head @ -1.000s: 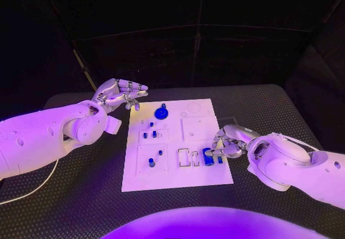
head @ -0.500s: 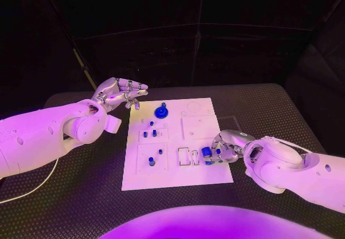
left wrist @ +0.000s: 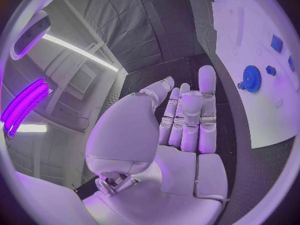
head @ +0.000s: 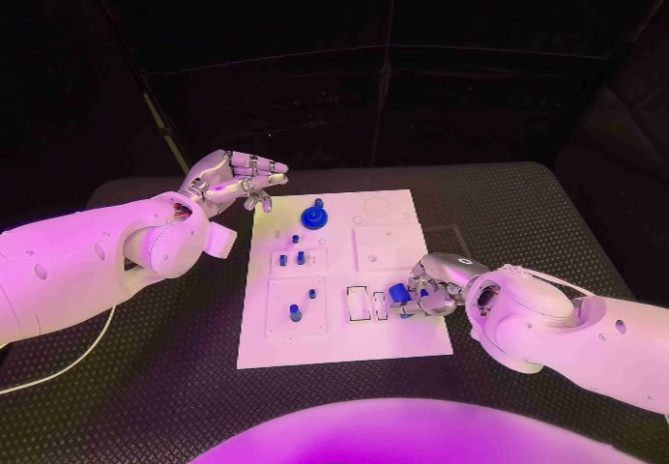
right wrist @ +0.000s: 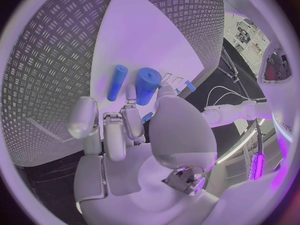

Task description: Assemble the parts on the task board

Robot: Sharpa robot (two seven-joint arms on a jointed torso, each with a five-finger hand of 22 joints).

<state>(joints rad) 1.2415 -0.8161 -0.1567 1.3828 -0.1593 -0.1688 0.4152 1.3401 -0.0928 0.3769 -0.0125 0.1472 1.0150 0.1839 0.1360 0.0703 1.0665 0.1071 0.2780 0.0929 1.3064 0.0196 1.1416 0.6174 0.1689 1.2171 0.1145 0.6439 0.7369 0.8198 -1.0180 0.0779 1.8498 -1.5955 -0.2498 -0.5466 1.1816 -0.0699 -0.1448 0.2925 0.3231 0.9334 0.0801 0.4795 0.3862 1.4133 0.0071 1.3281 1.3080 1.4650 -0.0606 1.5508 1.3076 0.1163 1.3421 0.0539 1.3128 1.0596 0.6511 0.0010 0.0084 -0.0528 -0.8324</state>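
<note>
Between the right hand's [head: 429, 290] fingertips sits a blue cylinder [head: 397, 292].

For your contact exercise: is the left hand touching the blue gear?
Apart. The head view shows the left hand raised beyond the board's corner, bare board between it and the gear.

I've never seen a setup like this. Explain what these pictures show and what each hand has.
This is a two-armed robot with silver many-fingered hands at a black table. One picture looks down from its head; the two round ones come from cameras at its wrists. A white task board lies mid-table, carrying small blue parts, among them a blue gear. The left hand hangs beside the board's far corner, holding nothing. The right hand is at the board's near right part, fingers at a blue cylinder; whether it grips it is unclear.
</note>
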